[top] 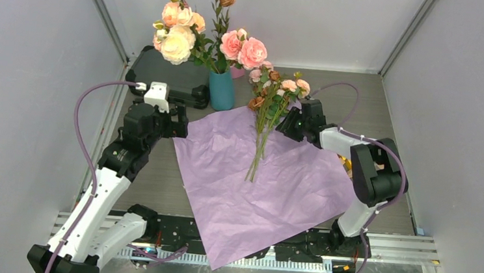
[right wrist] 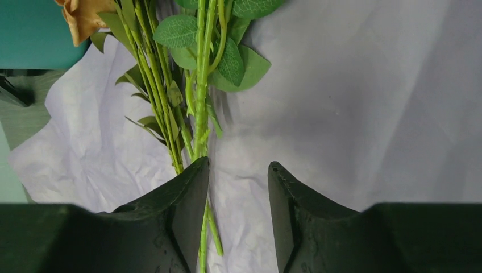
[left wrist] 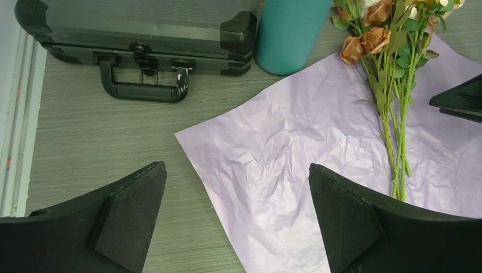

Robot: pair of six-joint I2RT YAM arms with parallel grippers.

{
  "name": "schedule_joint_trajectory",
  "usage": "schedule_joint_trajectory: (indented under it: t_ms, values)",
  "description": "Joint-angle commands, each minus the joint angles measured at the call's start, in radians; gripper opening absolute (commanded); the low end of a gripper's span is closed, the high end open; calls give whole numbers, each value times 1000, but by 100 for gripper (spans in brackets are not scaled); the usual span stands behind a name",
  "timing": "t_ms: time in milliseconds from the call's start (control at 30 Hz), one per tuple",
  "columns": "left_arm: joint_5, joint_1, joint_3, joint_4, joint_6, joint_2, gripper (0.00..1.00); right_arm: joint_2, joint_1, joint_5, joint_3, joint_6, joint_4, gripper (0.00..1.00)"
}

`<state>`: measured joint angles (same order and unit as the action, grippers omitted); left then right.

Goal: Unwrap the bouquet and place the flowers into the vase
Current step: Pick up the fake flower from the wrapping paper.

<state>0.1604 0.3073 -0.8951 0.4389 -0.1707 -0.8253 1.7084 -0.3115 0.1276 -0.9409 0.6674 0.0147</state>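
Item: flowers (top: 269, 106), small pink, cream and rust-brown roses on thin green stems, lying loose on the wrapping paper (top: 223, 180), which is spread flat on the table (top: 144, 187).
Long axis: heads at the far end close to the vase (top: 221, 90), cut ends pointing to the near middle of the sheet, with a slight slant.
Right gripper (right wrist: 238, 165): the nearer one, reaching in from the right of the bunch just below the leaves. Jaws stand partly apart. The stems lie just to the left of the fingers, the gap is over bare paper, and nothing is clamped.
Left gripper (left wrist: 236, 170): spread wide, holding nothing, hovering over the sheet's left corner, well apart from the stems.
Key relation: the stems are still outside the right gripper's gap, to its left. The grip likely calls for a small sideways shift so that the whole bunch is taken.
Vase: teal cylinder, upright, just left of the flower heads, off the sheet's far edge.
Obstruction: large peach roses (top: 179, 37) already fill the vase mouth and overhang it.
Nearby: black carry case (left wrist: 136, 34) lies left of the vase, clear of the likely path.
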Motion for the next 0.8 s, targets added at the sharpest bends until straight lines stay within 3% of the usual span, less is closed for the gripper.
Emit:
schedule_joint_trajectory:
  t_ms: [0, 367, 767]
  values:
    - [-9, -4, -21, -19, 17, 19, 100, 44, -5, 57, -63, 66, 145, 46]
    - [-9, -4, -22, -17, 18, 19, 100, 133, -18, 43, -145, 65, 155, 46]
    - [-13, -4, -22, -17, 19, 17, 100, 200, -30, -1, -224, 38, 91, 38]
